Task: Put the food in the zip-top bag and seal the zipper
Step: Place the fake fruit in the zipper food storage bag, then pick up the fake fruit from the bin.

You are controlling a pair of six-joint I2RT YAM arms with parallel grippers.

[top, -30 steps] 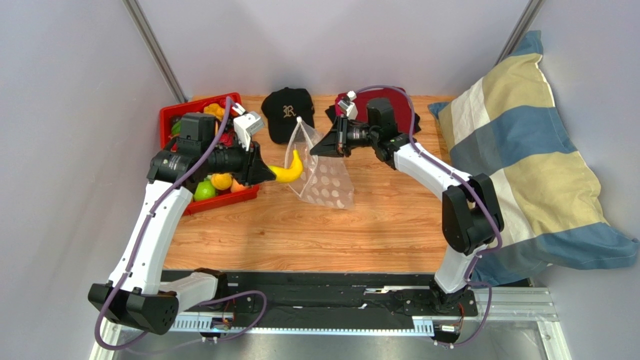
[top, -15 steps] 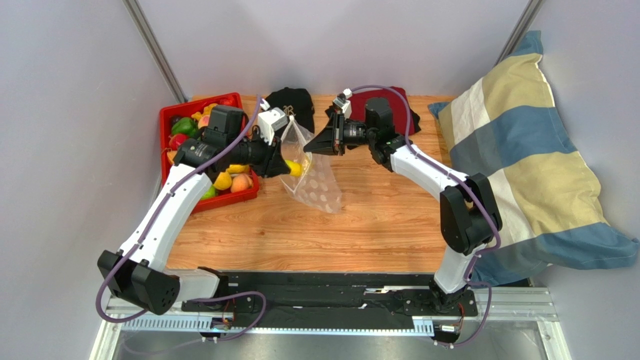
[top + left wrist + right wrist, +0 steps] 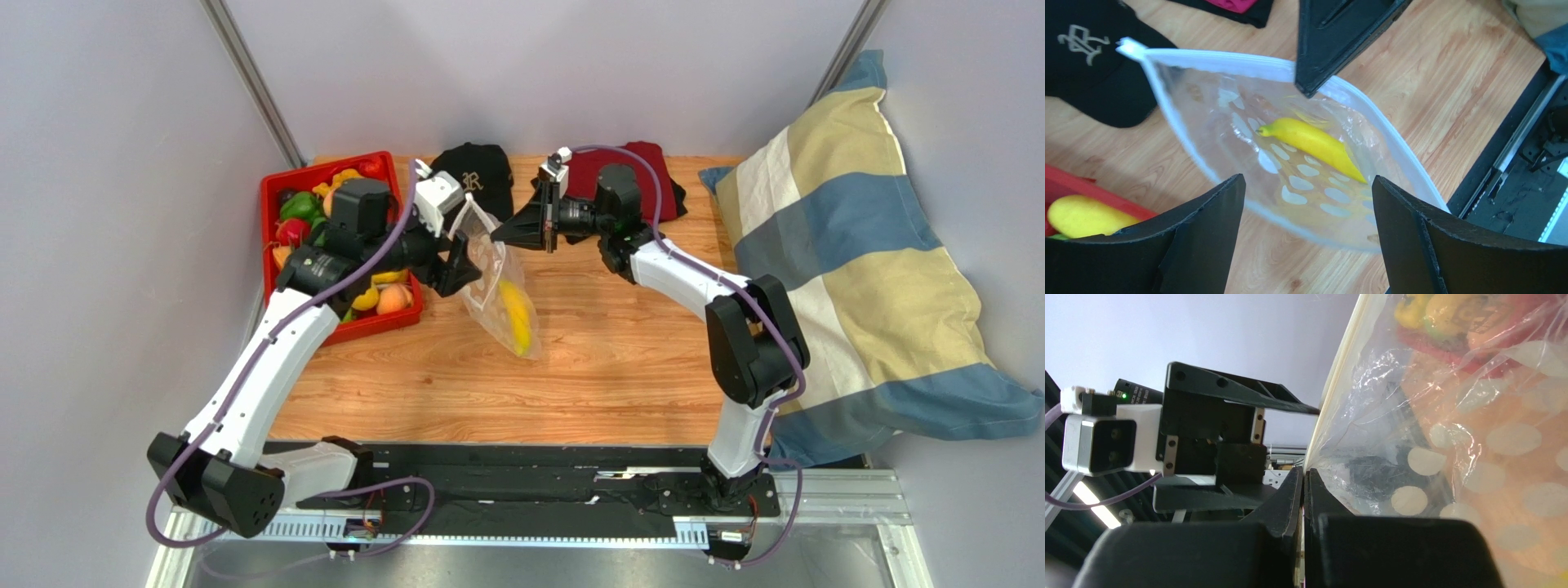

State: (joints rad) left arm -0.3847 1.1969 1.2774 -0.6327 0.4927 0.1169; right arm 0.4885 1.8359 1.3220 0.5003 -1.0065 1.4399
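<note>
Dropping done: banana now in bag, left pincer empty

Left pincer (image 3: 1309, 184) has just let go. A second ago it carried the banana (image 3: 1315, 144) toward the mouth; now its jaws stand spread with nothing between them. The banana lies straight below and ahead of the fingertips, inside the bag (image 3: 1229, 122), resting against the dotted lower wall. In the top view the banana (image 3: 518, 321) has slid to the bag's low end, on the near side of the left pincer (image 3: 459, 266).

Right pincer (image 3: 1303, 478) is pressed together on the bag's top rim and holds it up. That hold has not changed over the last second. Seen from the left wrist, its black tip sits just past the far lip of the mouth. The mouth gapes wide between the two pincers.

Zipper (image 3: 1229, 56) is fully unsealed, its white strip curving round the opening, with what looks like the slider tab at the far-left corner.

Meaning: one piece of food is in and more is left. The tray (image 3: 276, 196), behind and left of the left pincer, holds the rest of the fruit (image 3: 393, 298). Likely next is a trip back to the tray for another piece, and sealing comes last. Risk: the bag hangs from one pinch only, so the mouth could sag shut.
</note>
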